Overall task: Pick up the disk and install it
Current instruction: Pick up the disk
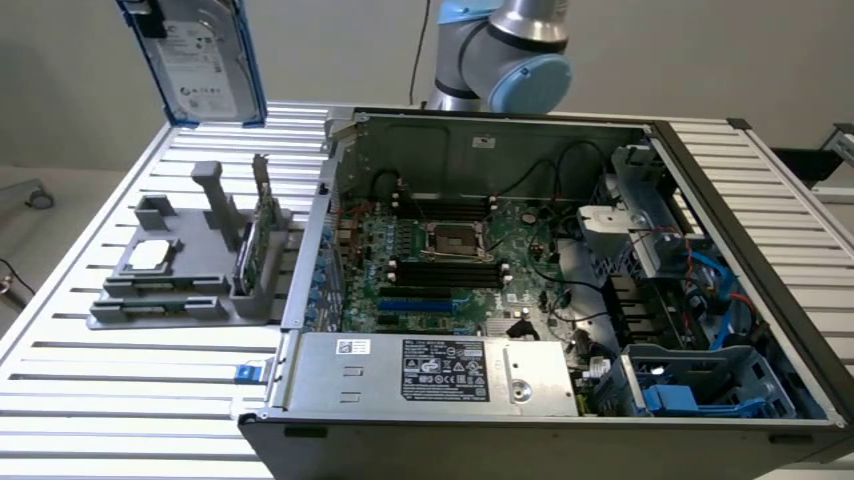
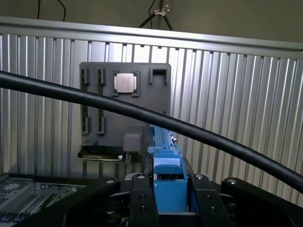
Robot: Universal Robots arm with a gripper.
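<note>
- Table (image 1: 80, 370): the slatted aluminium bench that carries everything you see.
- Computer case (image 1: 534, 300): it lies open on its side at the exterior view's right. You can look in at the motherboard (image 1: 441, 250), and the blue drive cage (image 1: 707, 385) sits in its near corner.
- Robot arm (image 1: 514, 50): its grey and blue joint rises behind the case.
- Grey fixture (image 1: 174, 270): it rests on the table at the exterior view's left, just beside the case.
- Disk (image 1: 200, 60): note the hard drive in its blue carrier. It hangs upright in the air above the far end of the table, beyond the fixture and well apart from the case, with its white label towards you.
- Gripper (image 2: 169, 196): in the wrist view its black fingers are clamped on either side of the disk's blue carrier.
- Square silver chip (image 1: 154, 255): it lies flat on the fixture.
</note>
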